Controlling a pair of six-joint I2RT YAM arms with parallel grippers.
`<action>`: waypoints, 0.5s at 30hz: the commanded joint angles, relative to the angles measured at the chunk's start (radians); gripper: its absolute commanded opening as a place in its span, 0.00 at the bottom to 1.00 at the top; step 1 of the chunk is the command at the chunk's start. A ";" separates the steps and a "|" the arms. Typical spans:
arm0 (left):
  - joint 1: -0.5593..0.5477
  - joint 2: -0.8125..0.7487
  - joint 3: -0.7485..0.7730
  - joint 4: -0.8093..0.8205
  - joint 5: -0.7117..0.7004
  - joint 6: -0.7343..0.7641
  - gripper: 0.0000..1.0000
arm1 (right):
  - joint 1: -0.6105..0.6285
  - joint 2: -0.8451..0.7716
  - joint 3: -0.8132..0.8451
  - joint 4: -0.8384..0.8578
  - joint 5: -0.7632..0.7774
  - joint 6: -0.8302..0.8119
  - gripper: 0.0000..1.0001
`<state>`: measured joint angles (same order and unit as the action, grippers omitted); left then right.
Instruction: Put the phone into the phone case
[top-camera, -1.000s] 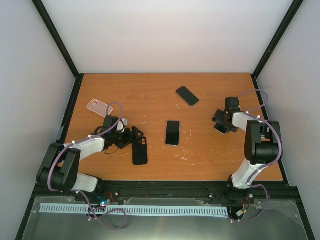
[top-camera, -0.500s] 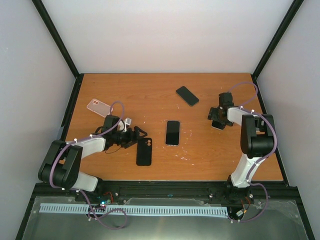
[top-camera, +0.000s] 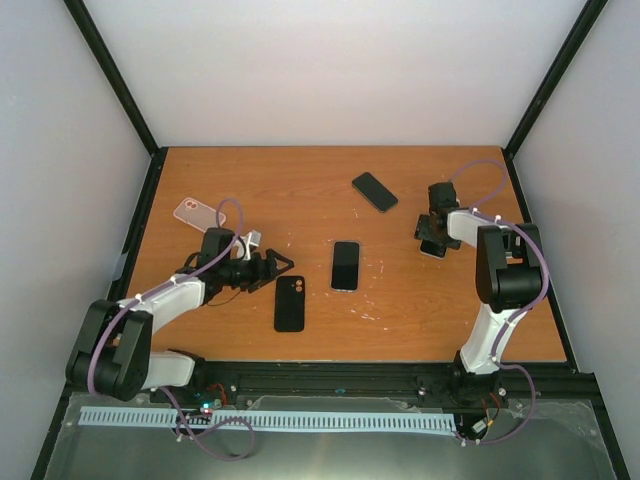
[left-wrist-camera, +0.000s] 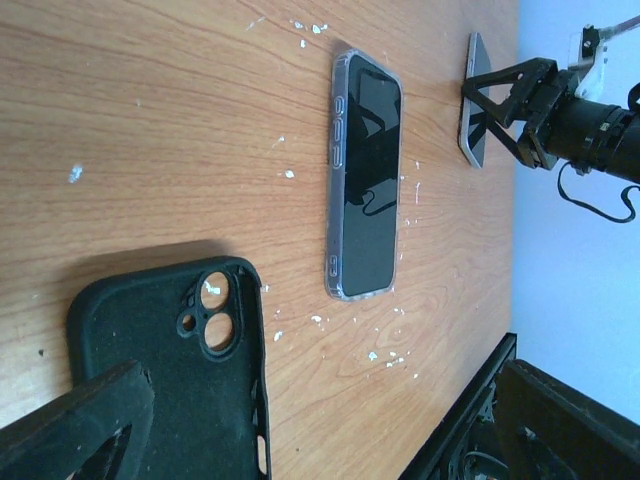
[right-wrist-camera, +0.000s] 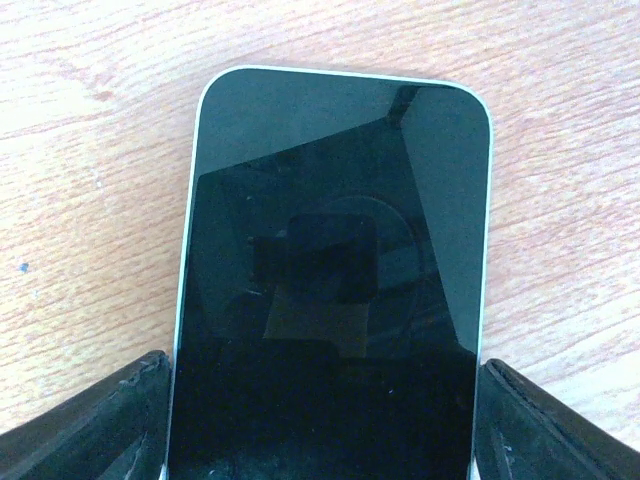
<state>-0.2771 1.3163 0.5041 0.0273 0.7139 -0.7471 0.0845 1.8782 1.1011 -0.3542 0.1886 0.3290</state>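
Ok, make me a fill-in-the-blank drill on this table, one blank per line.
The right gripper straddles a phone lying screen-____ on the table.
The case by the left gripper is ____ in colour.
The middle phone already wears a ____ cover.
The pink case lies on the ____ arm's side.
Missing: up; black; clear; left.

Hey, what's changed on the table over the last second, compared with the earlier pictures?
The left gripper reached rightward, and the black case shifted slightly right with it. The right gripper moved left over the white-edged phone. Its fingers now flank the phone, but whether they grip it is unclear. The clear-cased phone, the far phone and the pink case stayed put.
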 joint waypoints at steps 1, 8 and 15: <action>-0.005 -0.051 0.075 -0.129 -0.033 0.059 0.93 | 0.020 -0.016 -0.045 -0.042 -0.009 -0.029 0.74; -0.005 -0.068 0.163 -0.196 -0.027 0.099 0.93 | 0.070 -0.075 -0.107 -0.005 -0.116 -0.042 0.70; -0.005 -0.049 0.230 -0.269 -0.021 0.137 0.92 | 0.102 -0.180 -0.201 0.082 -0.296 -0.094 0.64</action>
<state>-0.2771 1.2633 0.6842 -0.1898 0.6849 -0.6537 0.1707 1.7470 0.9443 -0.2981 0.0277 0.2722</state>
